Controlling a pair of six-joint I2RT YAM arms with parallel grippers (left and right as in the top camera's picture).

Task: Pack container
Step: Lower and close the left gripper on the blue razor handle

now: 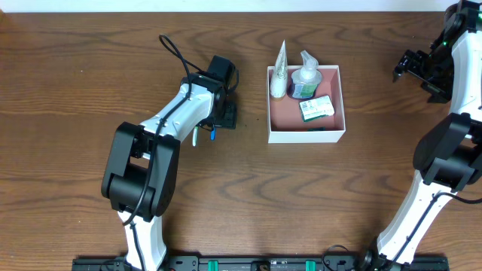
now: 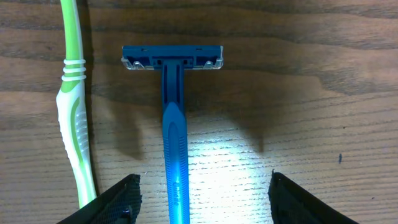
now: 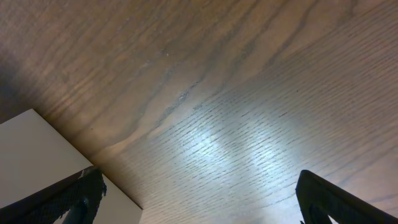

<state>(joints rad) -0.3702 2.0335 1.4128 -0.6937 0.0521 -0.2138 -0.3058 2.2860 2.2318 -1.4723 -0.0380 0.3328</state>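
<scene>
Wood-grain table fills the overhead view. Left arm reaches from the near edge toward the far middle. Right arm runs up the right side to the far right corner. The container, white walls with a pink floor, sits right of centre on the far half of the table, between the two grippers and well apart from both. Inside it: a pump bottle with blue liquid at the far side, a white tube leaning in the far-left corner with its tip over the wall, and a green-and-white packet flat on the floor toward the right. Left gripper is released, fingers spread wide on either side of a blue razor lying flat on the table, not touching it, blade head pointing away from the camera. A green-and-white toothbrush lies just left of the razor, parallel to it, apart. Right gripper is also released, holding nothing, over bare wood. A white flat corner shows at lower left of the right wrist view; cannot tell what it is.
</scene>
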